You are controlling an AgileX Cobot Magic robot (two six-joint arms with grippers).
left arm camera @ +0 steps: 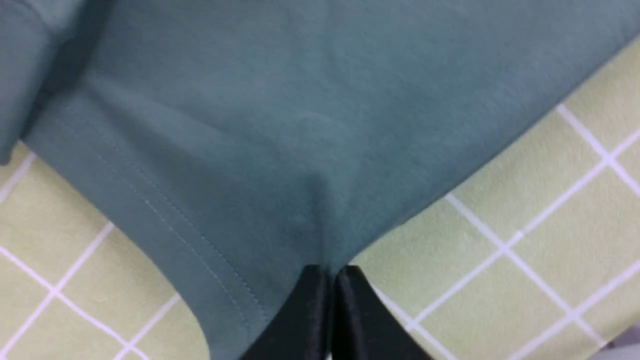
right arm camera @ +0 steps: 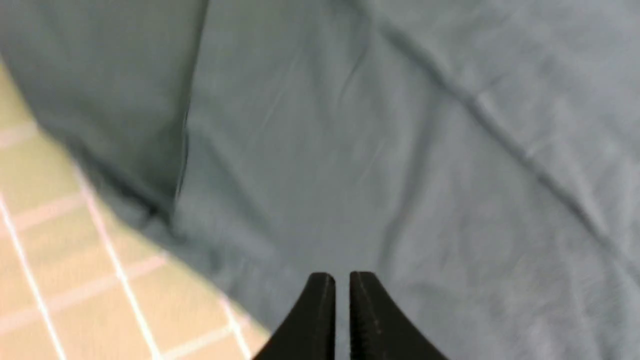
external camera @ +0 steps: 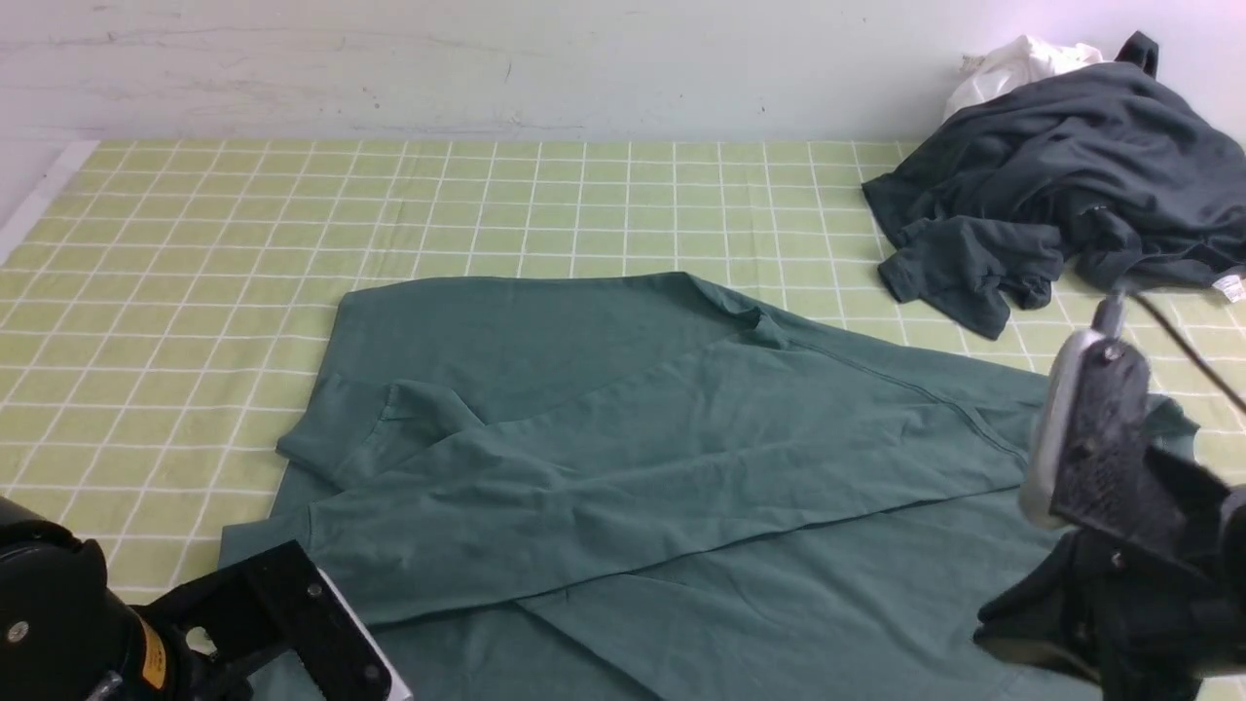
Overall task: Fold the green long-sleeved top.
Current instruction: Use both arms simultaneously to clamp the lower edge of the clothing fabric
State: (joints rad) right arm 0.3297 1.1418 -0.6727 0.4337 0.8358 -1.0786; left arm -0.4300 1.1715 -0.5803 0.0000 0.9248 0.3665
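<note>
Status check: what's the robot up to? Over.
Left gripper shut on green top corner. Right gripper nearly shut over it, grip unclear. Dark clothes pile far right, apart.

Left arm: low at the near left of the front view, its black wrist angled forward and inward.
Left gripper: fingers pressed together, pinching a corner of the green top; the cloth puckers into the tips.
Right arm: near right of the front view, wrist raised and tilted.
Right gripper: fingers drawn almost together with a thin slit between them and nothing seen gripped; this view is blurred.
</note>
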